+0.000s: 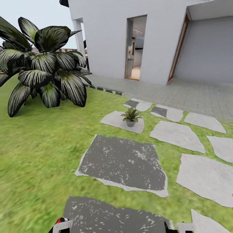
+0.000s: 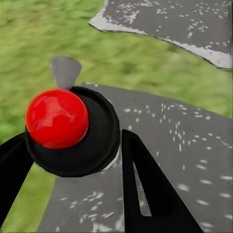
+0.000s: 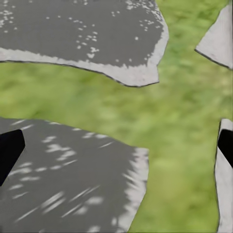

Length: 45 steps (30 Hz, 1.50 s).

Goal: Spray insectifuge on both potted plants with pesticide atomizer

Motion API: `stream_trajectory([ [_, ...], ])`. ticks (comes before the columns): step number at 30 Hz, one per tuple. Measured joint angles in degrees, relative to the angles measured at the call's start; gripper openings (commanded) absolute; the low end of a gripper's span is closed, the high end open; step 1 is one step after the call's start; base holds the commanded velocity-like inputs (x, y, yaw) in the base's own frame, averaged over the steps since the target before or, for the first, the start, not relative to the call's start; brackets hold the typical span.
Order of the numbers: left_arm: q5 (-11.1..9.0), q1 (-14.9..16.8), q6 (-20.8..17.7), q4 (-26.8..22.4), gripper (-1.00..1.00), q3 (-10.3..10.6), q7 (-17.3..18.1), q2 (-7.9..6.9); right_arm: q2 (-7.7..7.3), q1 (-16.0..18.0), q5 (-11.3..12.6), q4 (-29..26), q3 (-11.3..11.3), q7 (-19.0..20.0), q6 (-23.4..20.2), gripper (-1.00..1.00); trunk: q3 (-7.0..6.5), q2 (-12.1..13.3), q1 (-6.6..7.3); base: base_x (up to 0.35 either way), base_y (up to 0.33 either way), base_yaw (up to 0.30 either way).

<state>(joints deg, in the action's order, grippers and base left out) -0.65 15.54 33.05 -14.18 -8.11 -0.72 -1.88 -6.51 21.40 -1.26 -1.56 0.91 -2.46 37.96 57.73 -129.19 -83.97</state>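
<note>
Left pincer (image 2: 73, 160): its dark fingers stand on either side of a black round body with a glossy red ball (image 2: 57, 118); whether they clamp it cannot be told, nor what the object is.
Right pincer (image 3: 116, 145): fingers spread wide apart, nothing between them, over a dark speckled stepping stone (image 3: 63, 174) and grass.
Ground below: in the head view the robot stands at the near dark stone (image 1: 110, 213), with a second dark stone (image 1: 123, 163) ahead on the lawn (image 1: 38, 152).
Potted plant (image 1: 130, 116): one small green rosette in a grey pot, on a pale stepping stone (image 1: 113, 120) beyond the second dark stone, well apart from the robot.
Striped bush (image 1: 45, 71): left of the potted plant, not a target.
House (image 1: 110, 38): behind the potted plant, doorway open.
Progress: judged early; no whitish speckling visible on the leaves, and both plants seem left to spray.
</note>
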Motion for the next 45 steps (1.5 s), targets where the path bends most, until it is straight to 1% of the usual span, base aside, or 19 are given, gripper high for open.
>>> stream_trajectory([
  [5,0.0,0.0,0.0,0.0,-1.00,0.0,0.0,0.02,0.00,0.0,0.0,0.0,0.0,0.0,0.0,1.00,0.00,0.0,0.00,0.283,0.233,-0.252],
  [8,0.0,0.0,0.0,0.0,-1.00,0.0,0.0,0.00,0.00,0.0,0.0,0.0,0.0,0.0,0.0,1.00,0.00,0.0,0.00,0.282,0.237,-0.093],
  [45,0.0,0.0,0.1,0.0,-1.00,0.0,0.0,0.02,0.01,0.0,0.0,0.0,0.0,0.1,0.0,1.00,0.00,0.0,0.00,0.283,0.230,-0.002],
])
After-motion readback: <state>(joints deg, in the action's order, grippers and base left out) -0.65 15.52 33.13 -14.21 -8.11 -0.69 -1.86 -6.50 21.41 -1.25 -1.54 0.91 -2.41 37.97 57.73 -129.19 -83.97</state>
